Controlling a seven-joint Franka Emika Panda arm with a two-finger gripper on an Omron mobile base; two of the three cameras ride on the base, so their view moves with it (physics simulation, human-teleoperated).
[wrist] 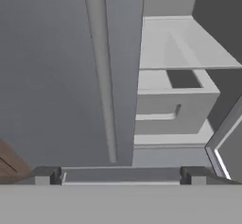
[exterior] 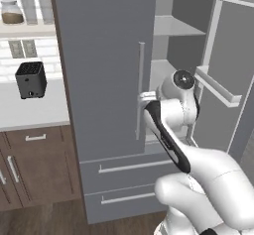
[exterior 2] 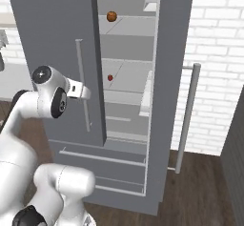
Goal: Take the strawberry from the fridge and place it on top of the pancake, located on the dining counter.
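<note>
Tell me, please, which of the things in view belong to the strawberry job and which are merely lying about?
For the job:
strawberry, on a middle shelf
fridge, right door open
hand, open, before the closed left door

Lying about:
orange-brown ball, upper shelf
black toaster
jar
brown cabinets

Fridge [exterior 2: 52, 39] standing right of the counter with the toaster [exterior: 31, 79], strawberry [exterior 2: 110, 77] sitting on a middle shelf inside, ball [exterior 2: 111, 16] resting on the shelf above
</note>
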